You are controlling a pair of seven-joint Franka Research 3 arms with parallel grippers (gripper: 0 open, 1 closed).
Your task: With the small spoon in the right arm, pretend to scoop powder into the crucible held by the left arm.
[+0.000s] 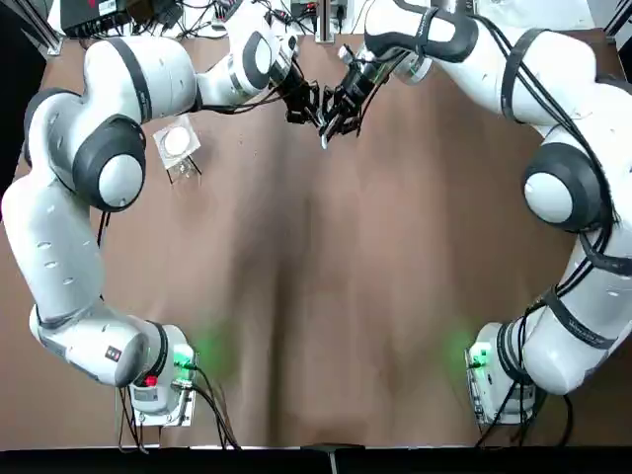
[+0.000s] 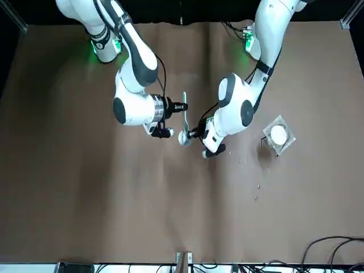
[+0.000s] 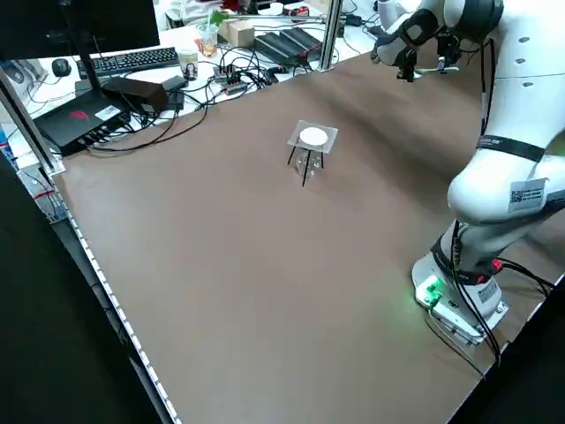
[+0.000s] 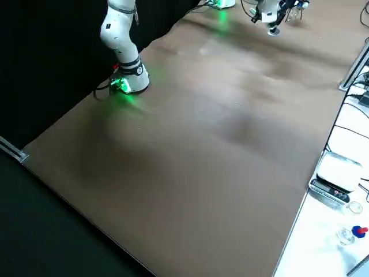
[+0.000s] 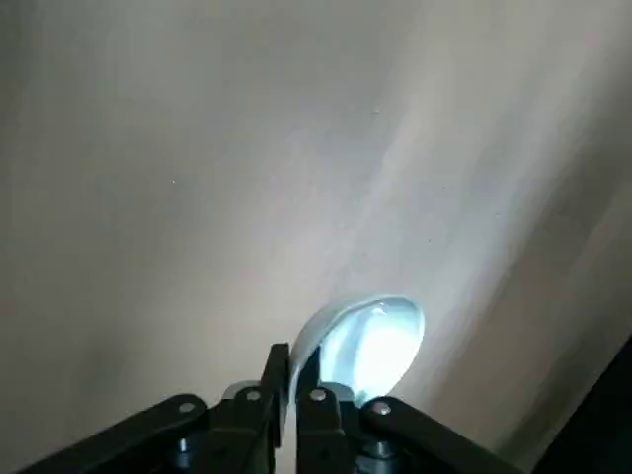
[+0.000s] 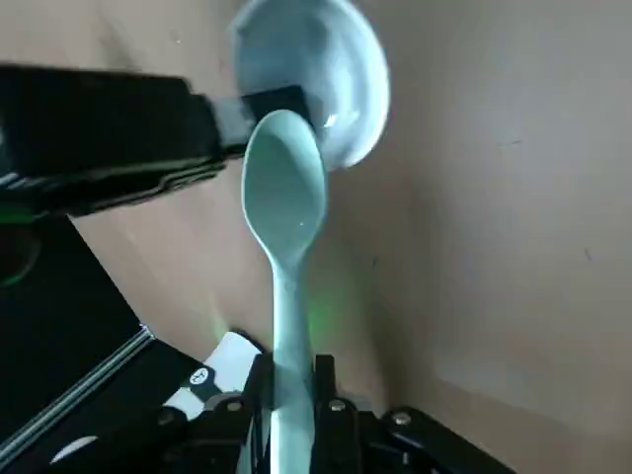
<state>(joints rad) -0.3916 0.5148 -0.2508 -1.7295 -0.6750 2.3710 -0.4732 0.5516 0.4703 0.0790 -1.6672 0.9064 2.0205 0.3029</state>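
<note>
Right gripper point(image 6: 286, 370) is clamped narrow on the pale green plastic small spoon point(image 6: 284, 197). Left gripper point(image 5: 293, 370) pinches the shallow white ceramic crucible point(image 5: 370, 341) by its rim. Both sit at upper centre of the top view, the spoon bowl at the crucible's edge. Judgement: pick-ups done and delivery pose set; the pretend tipping appears outstanding.

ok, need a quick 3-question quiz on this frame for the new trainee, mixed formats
1. Multiple choice: what does the right gripper hold? A) a green spoon B) a beaker C) nothing
2. True or false: the crucible sits on the small stand.
3. Fill in: the small stand is on the robot's ___ side of the table.
Key: 1 A. 2 false, the left gripper holds it by the rim. 3 left.
</note>
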